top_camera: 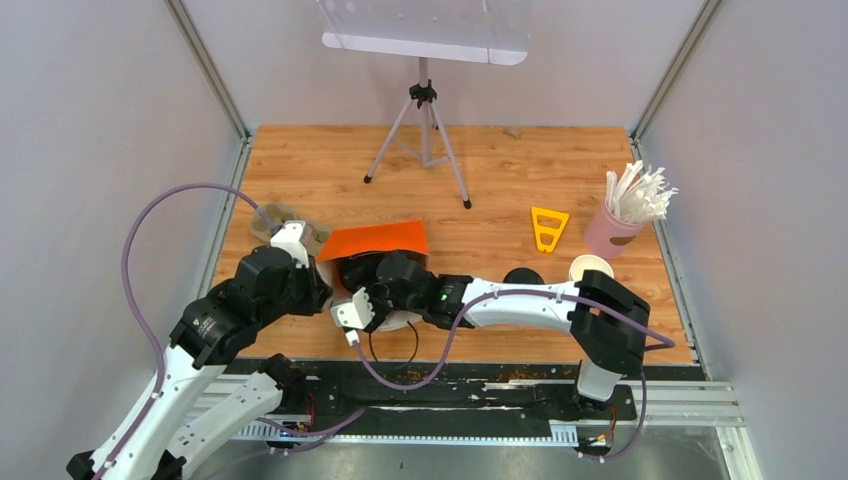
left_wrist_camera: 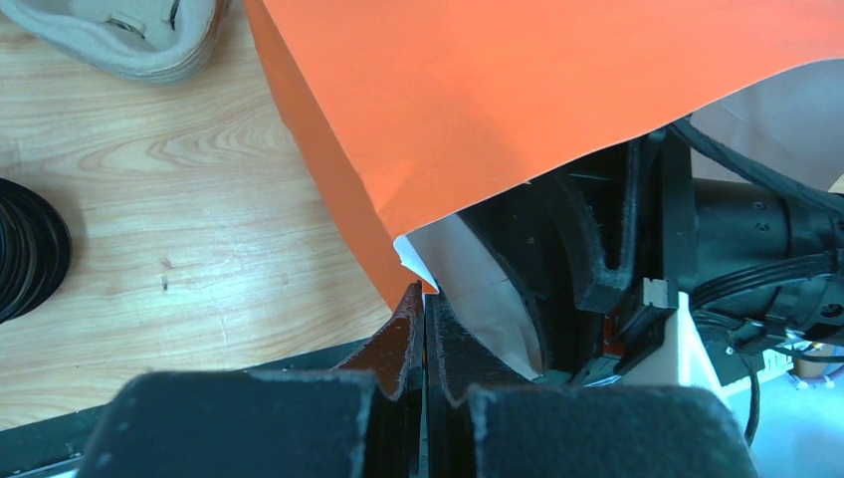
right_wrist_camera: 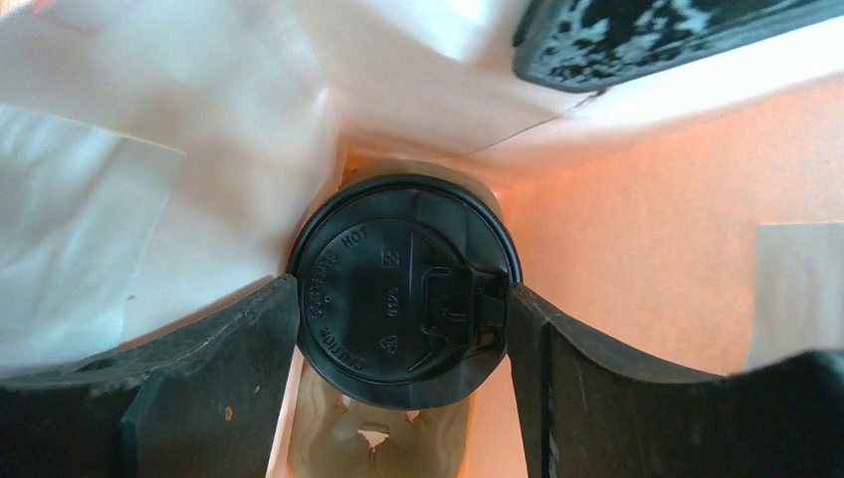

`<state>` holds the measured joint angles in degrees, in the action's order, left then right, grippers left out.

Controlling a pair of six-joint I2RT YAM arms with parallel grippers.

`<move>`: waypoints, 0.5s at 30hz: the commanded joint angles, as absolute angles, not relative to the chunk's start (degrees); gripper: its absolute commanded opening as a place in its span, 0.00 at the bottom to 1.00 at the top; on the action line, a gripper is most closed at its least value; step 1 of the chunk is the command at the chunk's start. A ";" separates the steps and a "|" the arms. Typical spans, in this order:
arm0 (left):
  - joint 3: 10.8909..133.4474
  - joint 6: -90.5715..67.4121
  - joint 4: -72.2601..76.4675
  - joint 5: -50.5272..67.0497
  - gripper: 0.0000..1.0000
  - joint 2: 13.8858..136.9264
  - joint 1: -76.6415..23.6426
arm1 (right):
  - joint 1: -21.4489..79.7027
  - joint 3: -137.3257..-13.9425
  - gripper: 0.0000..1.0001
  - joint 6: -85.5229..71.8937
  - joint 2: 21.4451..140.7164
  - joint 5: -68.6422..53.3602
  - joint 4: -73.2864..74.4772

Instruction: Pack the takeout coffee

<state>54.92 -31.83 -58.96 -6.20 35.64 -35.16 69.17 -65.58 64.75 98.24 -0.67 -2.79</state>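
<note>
A takeout coffee cup shows in the right wrist view by its round black lid [right_wrist_camera: 378,249]. It is deep inside the orange paper bag [top_camera: 377,239], which lies on its side on the wooden table. My right gripper [right_wrist_camera: 403,294] reaches into the bag's mouth, with both fingers pressed against the lid's rim. A brown pulp tray [right_wrist_camera: 373,438] lies just under the cup. My left gripper [left_wrist_camera: 426,297] is shut on the bag's [left_wrist_camera: 518,100] lip and holds the mouth up. From above, the bag hides the cup and the right fingers.
Another pulp tray [top_camera: 280,222] lies left of the bag, and a stack of black lids [left_wrist_camera: 25,249] sits by it. To the right are a loose black lid [top_camera: 523,277], an open white cup [top_camera: 591,268], a pink cup of straws [top_camera: 615,230] and a yellow triangular piece [top_camera: 548,228]. A tripod [top_camera: 420,130] stands behind.
</note>
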 commanded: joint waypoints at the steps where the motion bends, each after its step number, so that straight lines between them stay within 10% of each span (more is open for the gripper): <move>1: 55.63 -33.04 -57.76 -6.40 0.00 34.62 -35.29 | 68.88 -67.27 0.70 66.95 100.41 -0.87 -1.89; 15: 55.29 -33.51 -56.95 -5.89 0.00 35.19 -35.25 | 68.35 -67.06 0.72 65.91 101.79 0.88 -3.49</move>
